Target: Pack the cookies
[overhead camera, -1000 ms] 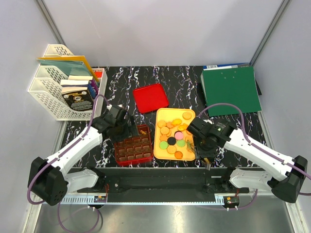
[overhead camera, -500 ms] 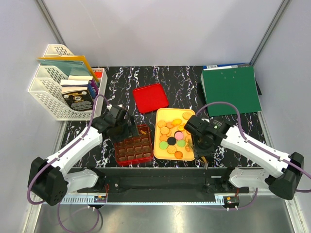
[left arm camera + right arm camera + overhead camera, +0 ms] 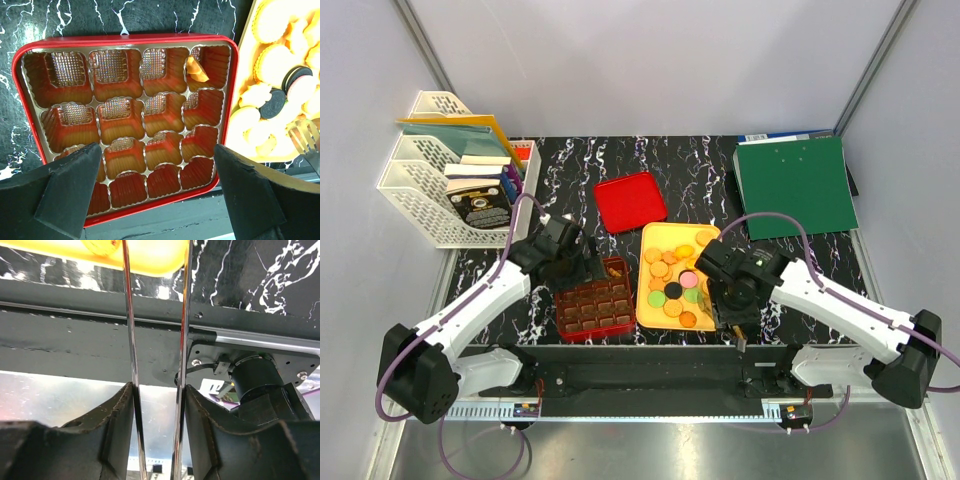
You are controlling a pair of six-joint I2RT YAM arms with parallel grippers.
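overhead plus close wrists, cookies (image 3: 660, 270) shared

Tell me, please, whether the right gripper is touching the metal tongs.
Touching. The right wrist view shows the right gripper closed on the metal tongs, with a finger pressed against the outside of each blade.

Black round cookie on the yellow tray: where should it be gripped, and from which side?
Probably by its rim, on two opposite edges, coming straight down. The black round cookie lies roughly flat on the yellow plastic tray with other cookies crowded around, so only its top and edge are exposed; a sideways approach would likely shove neighbours.
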